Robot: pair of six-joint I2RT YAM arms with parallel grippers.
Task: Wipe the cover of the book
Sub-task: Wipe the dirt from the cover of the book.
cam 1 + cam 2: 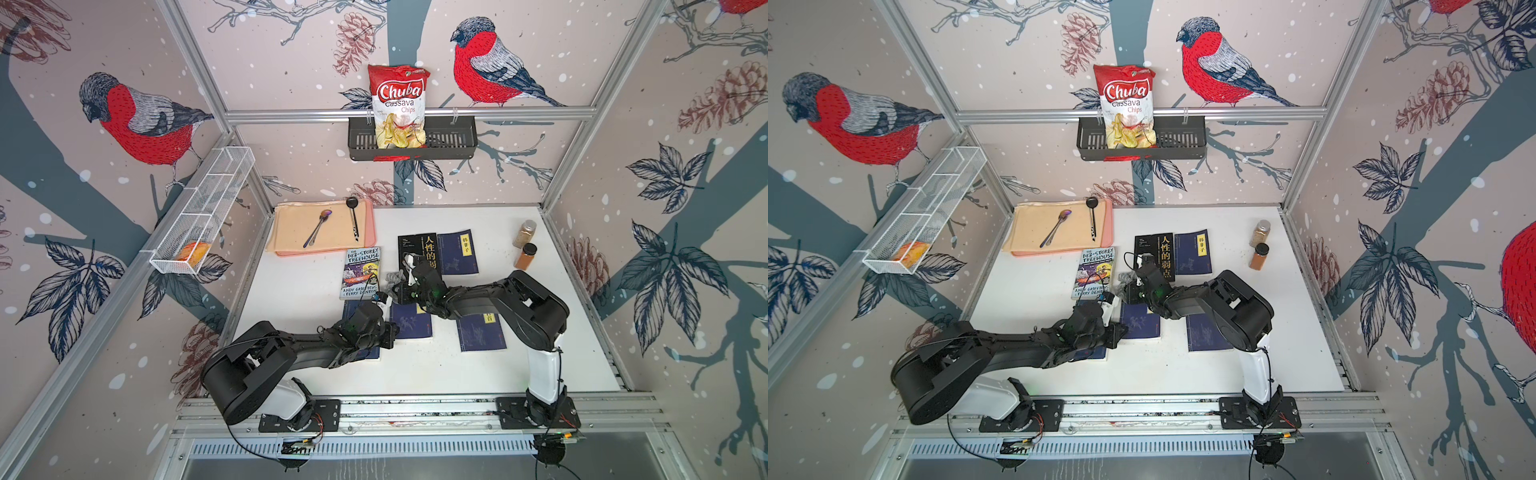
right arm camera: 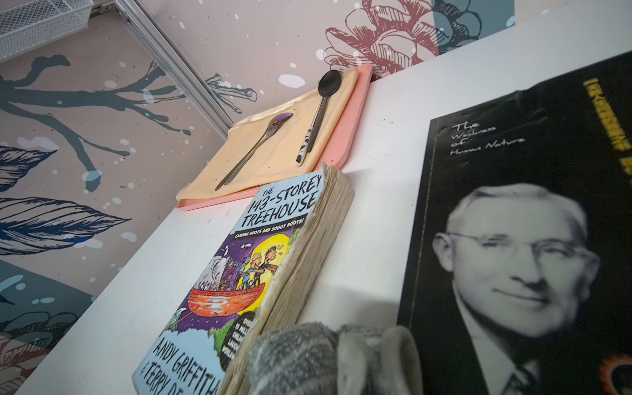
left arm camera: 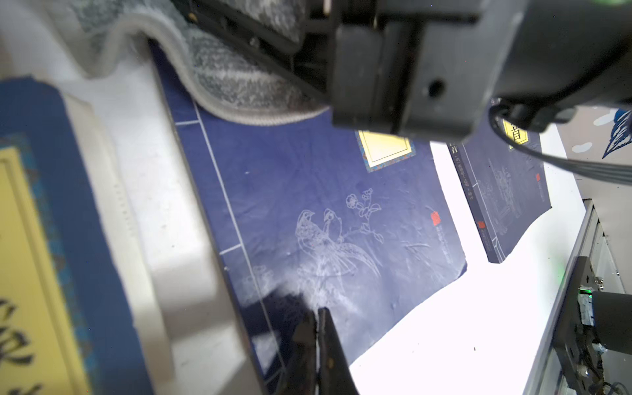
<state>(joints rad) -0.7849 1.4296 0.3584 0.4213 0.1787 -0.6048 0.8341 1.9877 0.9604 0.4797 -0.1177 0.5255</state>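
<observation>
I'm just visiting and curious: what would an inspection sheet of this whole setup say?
Surface: white table.
Job's things: grey cloth; Treehouse book, black book, four blue books, all flat.
Clutter: tray with two spoons; two spice jars.
End effectors: left end effector shut, empty; right end effector shut on grey cloth over a blue book's corner.
Cables: black lead beside the right wrist.
Surroundings: bird wallpaper; chips bag in black basket; white mesh basket.

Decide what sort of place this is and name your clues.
Probably a robot test cell: aluminium frame around printed wallpaper, left arm and right arm bolted to a rail, books spread on a table.
</observation>
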